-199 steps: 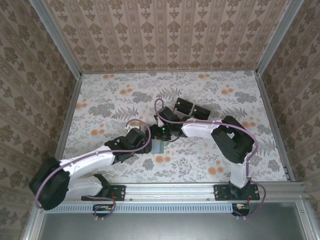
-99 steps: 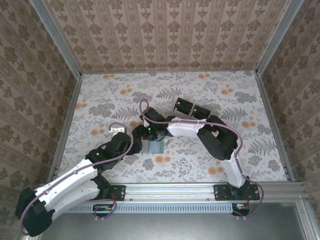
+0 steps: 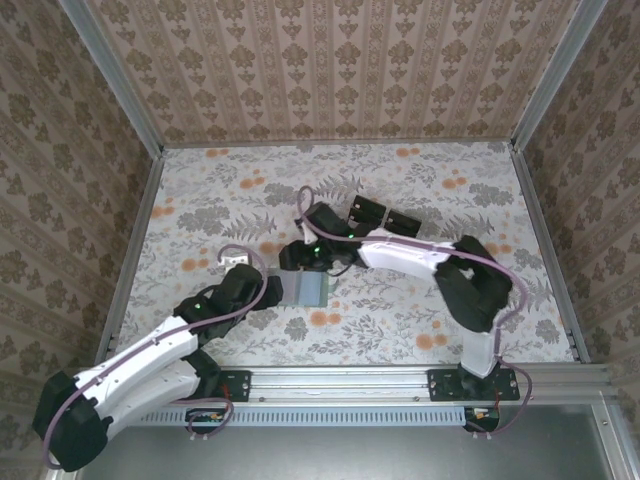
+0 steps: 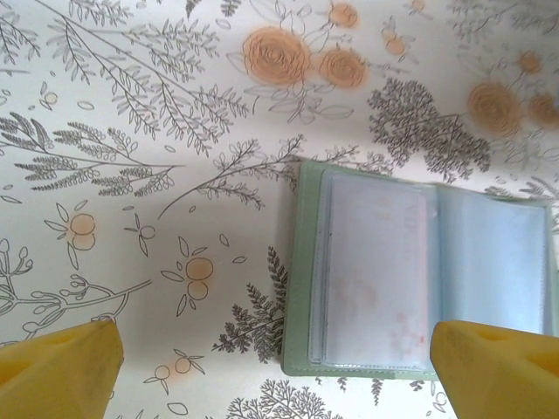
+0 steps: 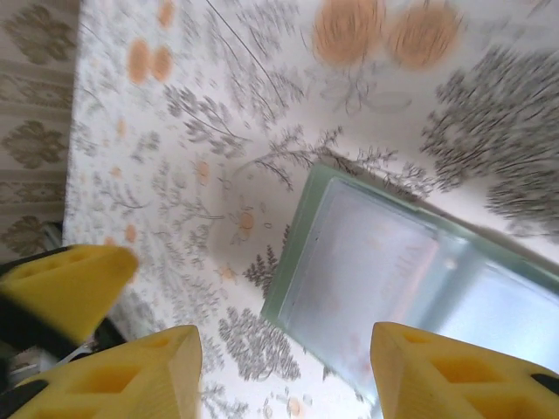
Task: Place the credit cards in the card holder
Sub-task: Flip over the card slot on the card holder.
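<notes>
1. the left pincer (image 4: 271, 342) hangs wide apart and empty over the desk (image 4: 131, 218), by the left edge of the card holder (image 4: 419, 279). coming down here, a finger could catch the cover and drag it.
2. the card holder lies open and flat mid-desk, between the two arms. nothing pins it, so we judge that a push at a pocket mouth could slide it or fold it shut.
3. a pale sheet (image 4: 376, 271) in its left pocket may be one of the credit cards or just clear plastic; we cannot tell.
4. the right pincer (image 5: 288, 358) stands apart, holding nothing, above the holder's corner. blur hides its height.
</notes>
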Controlling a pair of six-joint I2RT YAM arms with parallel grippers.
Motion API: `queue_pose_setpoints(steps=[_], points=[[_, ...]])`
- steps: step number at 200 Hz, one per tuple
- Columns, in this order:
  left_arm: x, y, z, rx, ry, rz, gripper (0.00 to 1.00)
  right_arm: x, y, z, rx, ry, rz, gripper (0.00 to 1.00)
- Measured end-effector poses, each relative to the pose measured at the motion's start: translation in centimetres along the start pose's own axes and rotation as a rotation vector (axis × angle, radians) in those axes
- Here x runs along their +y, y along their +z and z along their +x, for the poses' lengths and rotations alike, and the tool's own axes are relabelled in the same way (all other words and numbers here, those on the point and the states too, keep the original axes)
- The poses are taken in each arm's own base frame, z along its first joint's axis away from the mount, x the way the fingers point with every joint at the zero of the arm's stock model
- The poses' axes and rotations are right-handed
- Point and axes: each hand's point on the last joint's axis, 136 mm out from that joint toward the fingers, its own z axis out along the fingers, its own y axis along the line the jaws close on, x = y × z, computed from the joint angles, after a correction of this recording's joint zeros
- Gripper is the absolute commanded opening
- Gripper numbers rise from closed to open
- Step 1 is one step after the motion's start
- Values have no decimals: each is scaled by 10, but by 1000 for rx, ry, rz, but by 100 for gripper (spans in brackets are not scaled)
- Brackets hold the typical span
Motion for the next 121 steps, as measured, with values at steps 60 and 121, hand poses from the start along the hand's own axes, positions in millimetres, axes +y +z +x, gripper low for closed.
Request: queue_pose_setpoints(steps=[60,121], points=[[-2,7,-5,36,24,-36,100,-98,-94,-26,-108,-168,422,53],[-11,9,-18,48,39,-49,100,-178,-115,1,87,-319,803,51]])
